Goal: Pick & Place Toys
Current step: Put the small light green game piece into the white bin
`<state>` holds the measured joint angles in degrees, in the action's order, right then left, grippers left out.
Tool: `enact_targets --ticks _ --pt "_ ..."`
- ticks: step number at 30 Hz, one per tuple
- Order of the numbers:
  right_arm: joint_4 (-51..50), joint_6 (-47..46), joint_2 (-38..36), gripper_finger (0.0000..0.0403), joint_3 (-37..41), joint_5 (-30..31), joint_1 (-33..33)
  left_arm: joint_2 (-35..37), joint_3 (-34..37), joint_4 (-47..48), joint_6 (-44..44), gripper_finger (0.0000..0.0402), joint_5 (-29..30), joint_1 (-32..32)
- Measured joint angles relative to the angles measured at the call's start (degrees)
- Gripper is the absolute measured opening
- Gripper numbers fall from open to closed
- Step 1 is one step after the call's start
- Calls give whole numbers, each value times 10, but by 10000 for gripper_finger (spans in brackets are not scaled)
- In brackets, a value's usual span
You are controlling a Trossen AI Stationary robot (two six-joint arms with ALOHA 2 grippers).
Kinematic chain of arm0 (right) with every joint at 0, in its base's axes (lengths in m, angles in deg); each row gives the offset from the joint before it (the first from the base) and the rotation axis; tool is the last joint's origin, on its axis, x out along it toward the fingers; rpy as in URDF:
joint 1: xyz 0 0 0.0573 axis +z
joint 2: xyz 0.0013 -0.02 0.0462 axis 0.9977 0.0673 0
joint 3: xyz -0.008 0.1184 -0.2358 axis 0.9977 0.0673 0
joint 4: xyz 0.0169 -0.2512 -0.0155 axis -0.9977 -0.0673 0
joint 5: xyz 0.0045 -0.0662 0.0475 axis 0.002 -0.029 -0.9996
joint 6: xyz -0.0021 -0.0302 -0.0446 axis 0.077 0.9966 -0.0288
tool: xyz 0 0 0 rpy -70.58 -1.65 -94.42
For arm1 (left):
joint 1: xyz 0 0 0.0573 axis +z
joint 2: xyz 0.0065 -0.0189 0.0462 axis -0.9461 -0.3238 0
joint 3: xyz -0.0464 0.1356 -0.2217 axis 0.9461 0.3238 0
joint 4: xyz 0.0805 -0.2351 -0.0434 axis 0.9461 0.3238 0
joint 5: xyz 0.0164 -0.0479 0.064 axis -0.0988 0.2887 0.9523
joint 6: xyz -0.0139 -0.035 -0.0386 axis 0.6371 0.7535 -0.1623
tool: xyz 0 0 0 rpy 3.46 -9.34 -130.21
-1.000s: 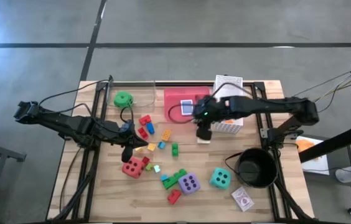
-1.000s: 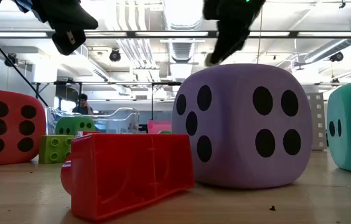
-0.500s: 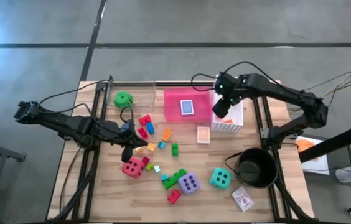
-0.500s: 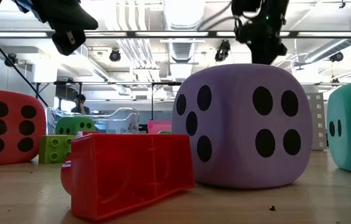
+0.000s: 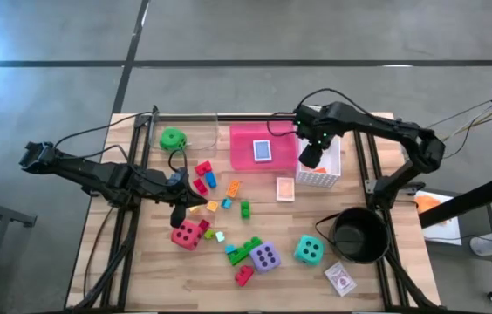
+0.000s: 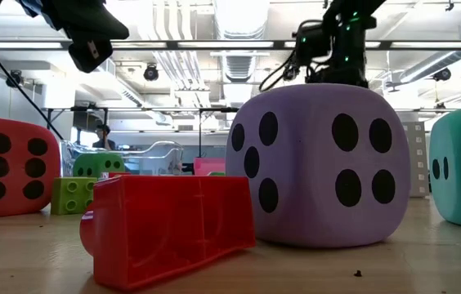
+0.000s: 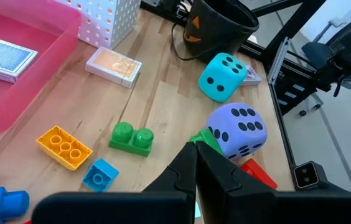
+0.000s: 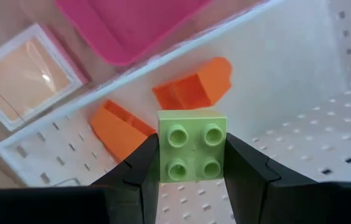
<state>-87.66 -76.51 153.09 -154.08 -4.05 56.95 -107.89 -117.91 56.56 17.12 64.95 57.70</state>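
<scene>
Four soft dice: red (image 5: 187, 234), purple (image 5: 265, 256), teal (image 5: 308, 249) and green (image 5: 173, 138), the green one alone at 11 o'clock. Three card packs: one in the pink tray (image 5: 263, 150), one on bare wood near centre (image 5: 285, 188), one at 5 o'clock (image 5: 339, 279). Roughly a dozen loose plastic bricks (image 5: 244, 252) (small ones overlap, so not exact). Two orange pieces (image 8: 191, 90) lie in the white basket (image 5: 329, 173). One black pot (image 5: 357, 234).

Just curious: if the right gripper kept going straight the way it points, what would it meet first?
Probably the white basket's floor, by the orange bricks; the right gripper, holding a light green brick, points into it. Depth is unclear.
</scene>
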Motion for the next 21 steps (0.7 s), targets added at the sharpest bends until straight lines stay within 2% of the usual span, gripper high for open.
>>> enact_targets --ticks 6,21 --pt "8 3 22 126 23 -2 -7 0 0 1 0 10 0 0" --pt "67 31 18 126 121 -17 -16 0 0 3 0 10 0 0"
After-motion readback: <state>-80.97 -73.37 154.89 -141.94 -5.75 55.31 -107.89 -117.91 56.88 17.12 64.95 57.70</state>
